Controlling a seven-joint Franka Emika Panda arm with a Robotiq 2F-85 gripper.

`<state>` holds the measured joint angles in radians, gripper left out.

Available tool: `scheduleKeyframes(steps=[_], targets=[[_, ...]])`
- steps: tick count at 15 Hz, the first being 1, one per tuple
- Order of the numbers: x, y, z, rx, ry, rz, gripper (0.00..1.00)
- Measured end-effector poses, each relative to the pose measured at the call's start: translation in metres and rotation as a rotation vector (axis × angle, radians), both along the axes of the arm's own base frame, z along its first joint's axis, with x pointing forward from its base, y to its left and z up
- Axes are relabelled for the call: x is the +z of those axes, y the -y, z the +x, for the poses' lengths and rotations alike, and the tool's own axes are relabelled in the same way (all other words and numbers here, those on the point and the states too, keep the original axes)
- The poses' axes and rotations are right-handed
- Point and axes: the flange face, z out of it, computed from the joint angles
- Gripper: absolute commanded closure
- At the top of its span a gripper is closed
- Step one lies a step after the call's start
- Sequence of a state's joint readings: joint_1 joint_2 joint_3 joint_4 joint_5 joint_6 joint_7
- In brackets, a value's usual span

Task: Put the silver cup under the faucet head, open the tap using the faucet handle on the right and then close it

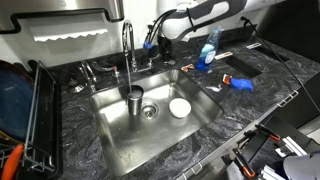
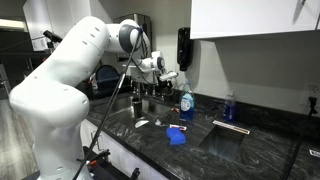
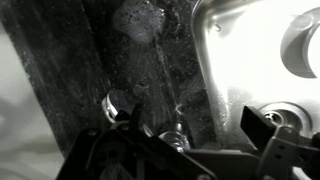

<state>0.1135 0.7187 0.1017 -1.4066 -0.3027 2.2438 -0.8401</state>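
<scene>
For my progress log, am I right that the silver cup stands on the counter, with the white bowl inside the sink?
Not quite: an exterior view shows the silver cup standing inside the sink, below the faucet, not on the counter. The white bowl is indeed inside the sink.

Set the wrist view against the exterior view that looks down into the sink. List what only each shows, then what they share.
Only the wrist view: a close look at the gripper, jaws apart, hanging over a small chrome fitting on the counter.
Only an exterior view: the silver cup standing in the basin under the faucet, the blue bottle, the dish rack and the arm.
Both: the sink, the white round dish inside it, and the dark marbled counter.
</scene>
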Motion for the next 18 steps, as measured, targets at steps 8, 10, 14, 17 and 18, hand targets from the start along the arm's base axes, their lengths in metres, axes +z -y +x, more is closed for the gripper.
scheduleKeyframes(steps=[8, 10, 14, 17, 18], targets=[[-0.014, -0.017, -0.004, 0.025, 0.149, -0.112, 0.00], [-0.011, -0.016, -0.004, 0.019, 0.152, -0.107, 0.00], [0.006, -0.010, -0.002, -0.017, 0.152, -0.064, 0.00], [0.031, -0.002, -0.001, -0.039, 0.147, -0.016, 0.00], [0.041, 0.000, -0.002, -0.043, 0.142, 0.003, 0.00]])
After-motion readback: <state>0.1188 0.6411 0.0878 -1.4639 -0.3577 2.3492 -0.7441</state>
